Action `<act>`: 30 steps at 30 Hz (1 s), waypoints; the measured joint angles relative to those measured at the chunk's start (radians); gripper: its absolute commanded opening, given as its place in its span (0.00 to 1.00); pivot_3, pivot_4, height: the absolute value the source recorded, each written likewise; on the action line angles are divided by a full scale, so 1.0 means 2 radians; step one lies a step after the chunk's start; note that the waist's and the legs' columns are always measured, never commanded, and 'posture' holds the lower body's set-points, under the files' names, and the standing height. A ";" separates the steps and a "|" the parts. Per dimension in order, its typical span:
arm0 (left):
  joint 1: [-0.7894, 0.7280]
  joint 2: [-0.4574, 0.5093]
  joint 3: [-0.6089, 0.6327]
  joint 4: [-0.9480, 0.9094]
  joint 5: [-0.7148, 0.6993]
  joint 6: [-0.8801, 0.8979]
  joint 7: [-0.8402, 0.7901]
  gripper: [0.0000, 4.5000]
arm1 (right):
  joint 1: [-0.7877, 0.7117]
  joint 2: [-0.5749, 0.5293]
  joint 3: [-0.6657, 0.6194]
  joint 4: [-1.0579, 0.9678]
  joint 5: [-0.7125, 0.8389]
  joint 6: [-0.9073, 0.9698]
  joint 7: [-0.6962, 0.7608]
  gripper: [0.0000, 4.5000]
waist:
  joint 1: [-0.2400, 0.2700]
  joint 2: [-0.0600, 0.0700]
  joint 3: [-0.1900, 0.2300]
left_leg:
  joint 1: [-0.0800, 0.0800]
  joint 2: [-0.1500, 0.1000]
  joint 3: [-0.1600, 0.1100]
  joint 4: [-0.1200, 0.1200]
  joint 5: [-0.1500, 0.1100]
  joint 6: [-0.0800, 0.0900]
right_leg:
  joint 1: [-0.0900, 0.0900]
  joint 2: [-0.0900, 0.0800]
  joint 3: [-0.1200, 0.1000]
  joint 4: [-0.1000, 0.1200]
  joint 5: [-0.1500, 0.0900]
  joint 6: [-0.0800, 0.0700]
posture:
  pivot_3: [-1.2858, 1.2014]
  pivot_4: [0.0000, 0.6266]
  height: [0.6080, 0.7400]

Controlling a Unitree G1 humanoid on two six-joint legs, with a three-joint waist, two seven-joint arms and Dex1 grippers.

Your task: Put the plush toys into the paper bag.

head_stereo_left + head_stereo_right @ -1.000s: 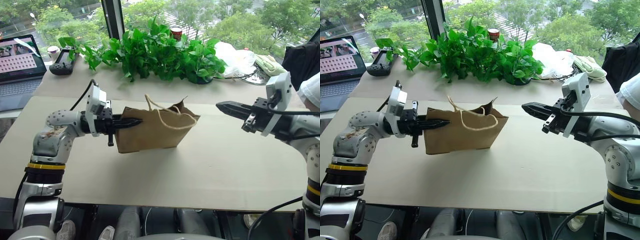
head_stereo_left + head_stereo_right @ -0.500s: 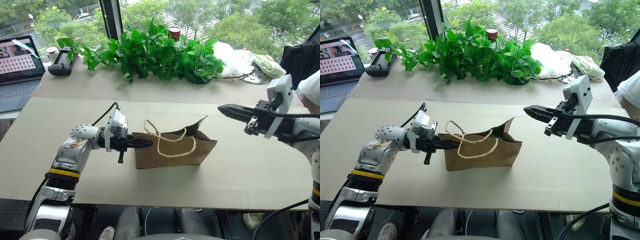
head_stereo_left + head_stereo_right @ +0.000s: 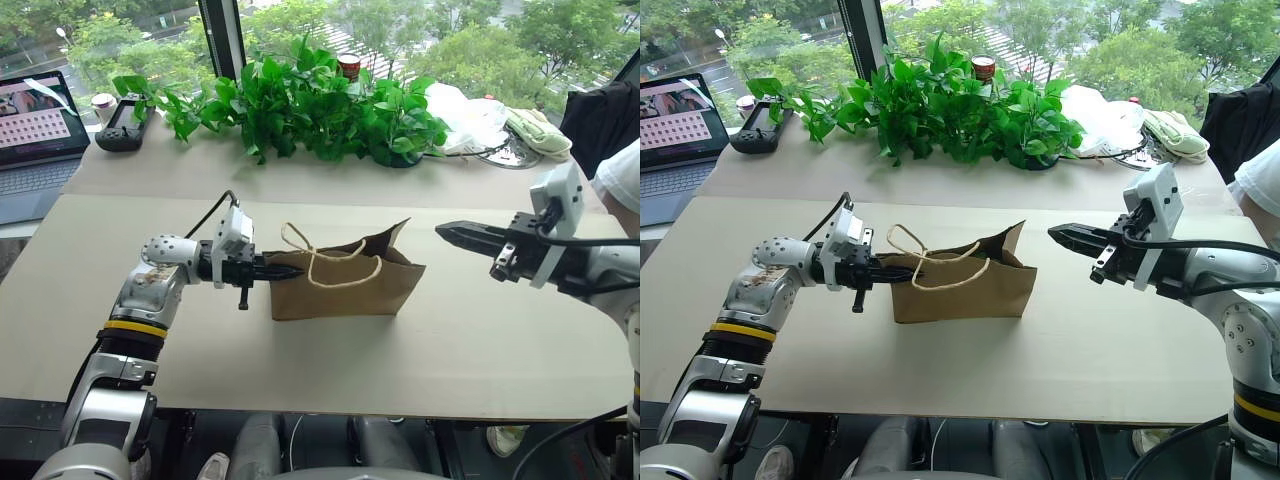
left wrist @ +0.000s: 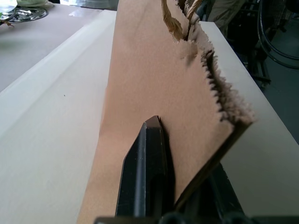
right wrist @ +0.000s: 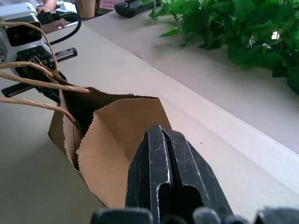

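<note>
Standing on the beige worktop [image 3: 330,370], the bag [image 3: 345,285] is pinched at its edge by the left end effector [image 3: 290,271] — the right end effector [image 3: 450,232] hovers pressed together; plants [image 3: 310,105] line the window.

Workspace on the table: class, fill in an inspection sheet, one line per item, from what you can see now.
Surface: pale table, bare around the bag.
Job's things: brown paper bag upright, mouth open; toys not visible.
Clutter: laptop, black controller, can, white plastic bag, all at the far side.
End effectors: left end effector shut on the bag's side edge; right end effector shut, holding nothing, apart from the bag.
Cables: black cable on the left arm.
Surroundings: leafy plants, window, a person's sleeve.
</note>
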 measured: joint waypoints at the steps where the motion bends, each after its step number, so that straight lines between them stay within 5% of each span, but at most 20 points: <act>1: 0.000 0.000 0.000 0.000 0.001 0.000 0.000 0.13 | 0.001 -0.003 0.000 -0.001 0.002 0.000 0.000 0.00 | 0.000 0.000 0.000 | 0.000 0.000 0.000 0.000 0.000 0.000 | 0.000 0.000 0.000 0.000 0.000 0.000 | 0.52 0.24 1.00; 4: 0.000 0.000 0.000 0.000 0.003 0.003 0.001 0.27 | 0.002 -0.004 0.000 -0.001 0.007 0.000 0.001 0.00 | 0.000 0.000 0.000 | 0.000 0.000 0.000 0.000 0.000 0.000 | 0.000 0.000 0.000 0.000 0.000 0.000 | 0.52 0.24 1.00; 8: 0.000 0.006 -0.002 -0.003 0.005 0.023 0.001 0.62 | 0.003 -0.007 0.002 -0.001 0.007 0.000 0.002 0.00 | 0.000 0.000 0.000 | 0.000 0.000 0.000 0.000 0.000 0.000 | 0.000 0.000 0.000 0.000 0.000 0.000 | 0.52 0.24 1.00; 21: -0.010 0.156 0.079 -0.162 -0.105 0.226 -0.008 0.62 | 0.003 -0.052 0.003 -0.002 0.012 0.000 0.033 0.00 | -0.001 0.000 0.000 | 0.000 0.000 0.000 0.000 0.000 0.000 | 0.000 0.000 0.000 0.000 0.000 0.000 | 0.52 0.24 1.00; 30: -0.051 0.203 0.105 -0.126 -0.137 0.262 -0.030 0.62 | -0.022 -0.065 0.015 0.003 0.016 -0.002 0.067 0.00 | 0.000 0.000 0.000 | 0.000 0.000 0.000 0.000 0.000 0.000 | 0.000 0.000 0.000 0.000 0.000 0.000 | 0.52 0.24 1.00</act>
